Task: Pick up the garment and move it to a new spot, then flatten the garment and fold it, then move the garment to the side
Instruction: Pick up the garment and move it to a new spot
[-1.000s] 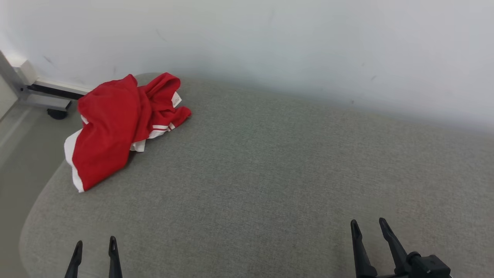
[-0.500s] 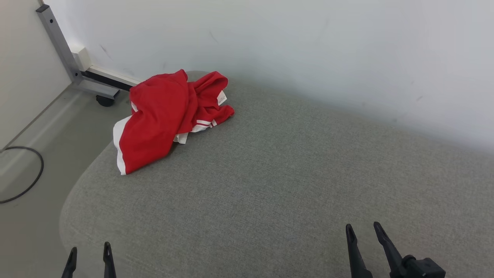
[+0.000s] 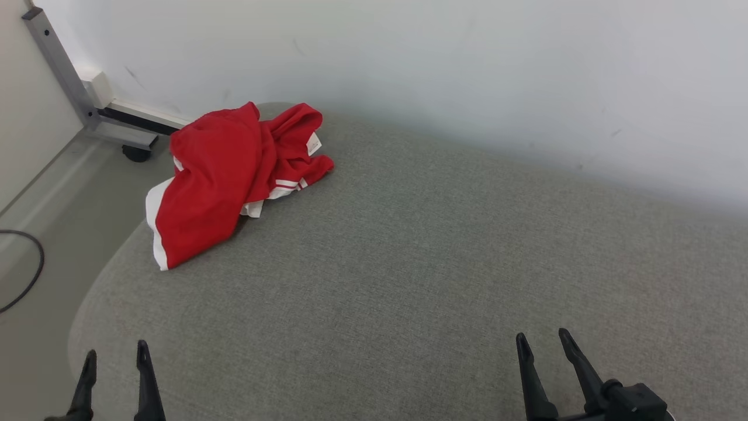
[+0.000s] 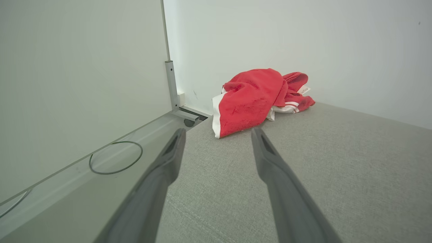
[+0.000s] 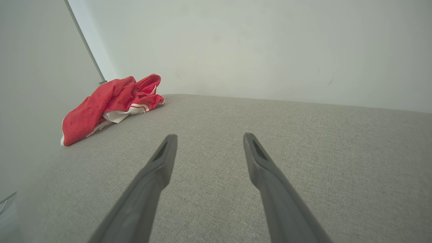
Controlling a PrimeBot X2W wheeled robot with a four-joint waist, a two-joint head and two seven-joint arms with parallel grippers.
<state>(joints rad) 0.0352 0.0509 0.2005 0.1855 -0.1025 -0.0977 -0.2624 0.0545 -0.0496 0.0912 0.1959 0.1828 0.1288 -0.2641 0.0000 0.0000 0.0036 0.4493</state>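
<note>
A: Changed in the last second?
B: Whole head view swung, so a camera turn, not a move of things. Same crumpled heap for the red shirt (image 3: 228, 175), same place: far left corner of the grey cushion (image 3: 421, 263), white hem right at the cushion's left edge.

A: Meaning for the task?
B: Judged as not started. No pick-up yet; flattening, folding and moving aside all pending. Probably just lining up on the shirt.

A: Jaws?
B: Left gripper (image 3: 115, 349): spread wide, nothing between the fingers, low by the cushion's near left corner. Right gripper (image 3: 542, 334): also spread wide, empty, over the cushion's near edge toward the right. No contact with cloth for either; both far across the cushion from the shirt.

A: Anything off the cushion?
B: Metal frame leg (image 3: 58, 64) and a black cable (image 3: 32, 275) past the cushion's left side, on the floor.

A: Next move?
B: Guessing a long reach to the cushion's far left corner, left arm nearer. Loose bunched fabric, so likely to snag one layer only.
</note>
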